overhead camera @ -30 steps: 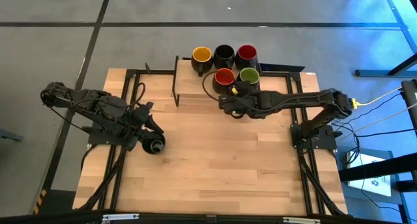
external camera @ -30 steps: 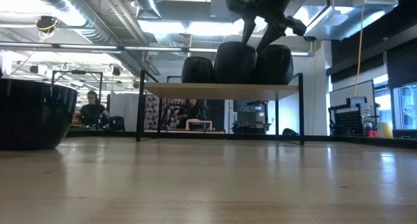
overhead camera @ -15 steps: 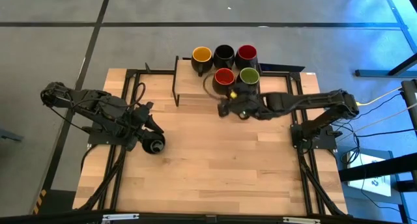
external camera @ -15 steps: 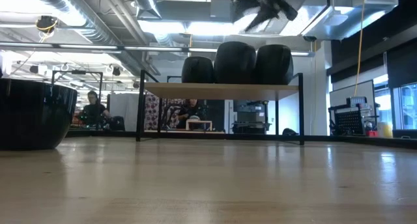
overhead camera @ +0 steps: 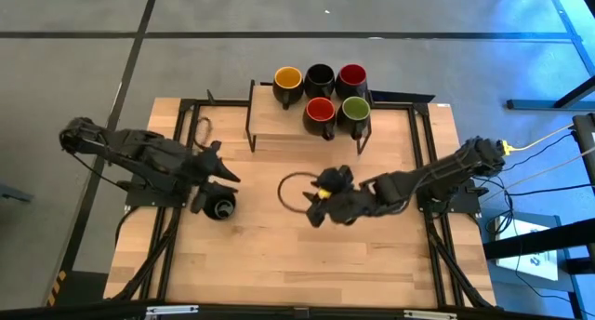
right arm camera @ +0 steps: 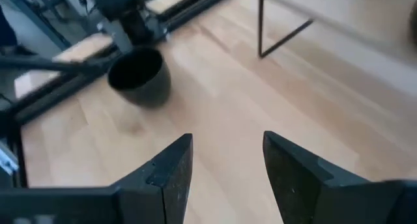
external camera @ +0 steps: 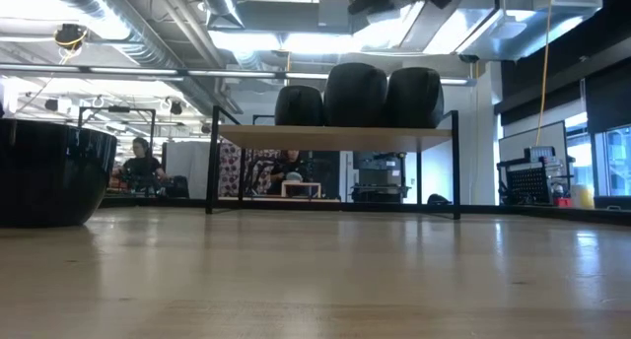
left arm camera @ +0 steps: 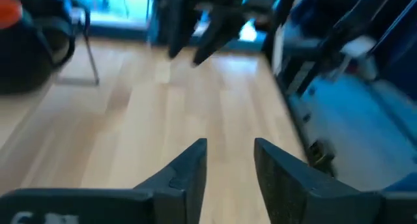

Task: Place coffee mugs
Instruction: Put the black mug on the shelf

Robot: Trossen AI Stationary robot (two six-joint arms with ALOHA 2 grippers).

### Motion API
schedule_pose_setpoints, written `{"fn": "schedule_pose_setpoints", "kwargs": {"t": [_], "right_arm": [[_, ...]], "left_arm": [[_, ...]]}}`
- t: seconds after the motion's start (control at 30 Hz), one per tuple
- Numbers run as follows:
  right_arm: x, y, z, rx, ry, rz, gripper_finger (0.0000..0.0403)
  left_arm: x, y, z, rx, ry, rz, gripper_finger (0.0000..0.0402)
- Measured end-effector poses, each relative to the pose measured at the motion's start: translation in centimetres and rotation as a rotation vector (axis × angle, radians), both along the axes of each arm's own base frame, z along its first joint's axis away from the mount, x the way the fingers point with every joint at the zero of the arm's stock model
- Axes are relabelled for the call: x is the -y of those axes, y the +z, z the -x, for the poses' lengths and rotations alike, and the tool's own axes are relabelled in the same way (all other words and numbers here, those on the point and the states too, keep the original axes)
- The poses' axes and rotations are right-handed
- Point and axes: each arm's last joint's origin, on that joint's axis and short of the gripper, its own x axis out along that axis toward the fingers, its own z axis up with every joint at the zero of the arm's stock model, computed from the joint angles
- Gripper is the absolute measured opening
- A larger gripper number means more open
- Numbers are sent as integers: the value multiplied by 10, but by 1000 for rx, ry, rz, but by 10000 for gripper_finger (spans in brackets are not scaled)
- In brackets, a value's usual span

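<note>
Near the left edge of the wooden counter [overhead camera: 279,255], a dark ceramic mug with a black inside [overhead camera: 221,208] stands upright, mouth up. The left claw [overhead camera: 212,164] sits just beside it, fingers [left arm camera: 189,168] parted, gripping nothing, its arm stretched in from the left edge. Mid-counter, the right claw [overhead camera: 321,208] hovers empty with fingers [right arm camera: 172,168] spread, its arm reaching in from the right edge. On the raised wooden shelf [overhead camera: 279,125] at the far edge, five mugs stand upright: yellow-lined [overhead camera: 287,81], black-lined [overhead camera: 320,78], red-lined [overhead camera: 351,77], red-lined [overhead camera: 320,111] and green-lined [overhead camera: 356,109].
</note>
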Motion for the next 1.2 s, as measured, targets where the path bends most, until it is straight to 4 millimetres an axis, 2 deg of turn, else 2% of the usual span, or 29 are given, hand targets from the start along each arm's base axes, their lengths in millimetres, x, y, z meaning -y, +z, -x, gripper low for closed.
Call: {"fn": "schedule_pose_setpoints", "kwargs": {"t": [0.1, 0.23, 0.47, 0.57, 0.73, 0.9, 1.07, 1.2], "right_arm": [[-12, -13, -7, -15, 24, -4, 175], [-24, -29, -15, -33, 35, 15, 175], [-25, -55, -27, -106, 37, -7, 175], [-26, -59, -30, -110, 41, -11, 175], [-22, -59, -32, -110, 33, 0, 175], [-22, -59, -32, -109, 31, 1, 175], [-20, -59, -33, -106, 26, -1, 175], [-20, -59, -33, -105, 32, -10, 175]], "left_arm": [[2, -13, -7, -122, -2, -5, 145], [3, -31, -2, -352, -4, 43, 162], [1, -50, 28, -706, 48, 87, 161], [-2, -55, 45, -722, 99, 73, 161], [-12, -81, 63, -683, 251, 112, 161], [-14, -113, 55, -741, 393, 190, 161], [-20, -142, 44, -872, 499, 171, 160], [-24, -147, 32, -889, 459, 181, 160]]}}
